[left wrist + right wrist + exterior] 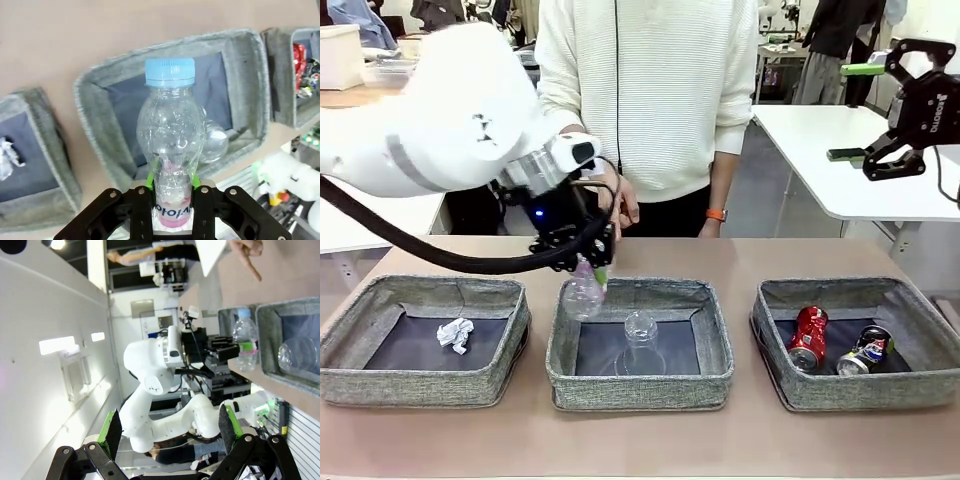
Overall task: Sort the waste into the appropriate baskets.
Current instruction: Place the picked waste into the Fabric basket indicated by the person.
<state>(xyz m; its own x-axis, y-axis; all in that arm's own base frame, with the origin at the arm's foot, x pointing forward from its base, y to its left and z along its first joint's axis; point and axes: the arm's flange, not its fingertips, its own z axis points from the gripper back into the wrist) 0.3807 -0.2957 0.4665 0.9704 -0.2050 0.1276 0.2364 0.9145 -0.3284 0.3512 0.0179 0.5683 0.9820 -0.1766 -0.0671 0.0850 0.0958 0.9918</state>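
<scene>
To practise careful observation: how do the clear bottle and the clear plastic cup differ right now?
The bottle is clamped in the left gripper above the middle basket; the cup lies free inside that basket. The bottle has a blue cap and pink label; the cup is plain. Both are clear plastic.

The smooth light-brown desk [740, 255] spans the foreground. A person in a cream ribbed knit sweater [660, 90] stands at its far edge (an orange wristband [716, 214] sits on one wrist). A white rectangular side table [820, 150] stands behind, to the right.
</scene>
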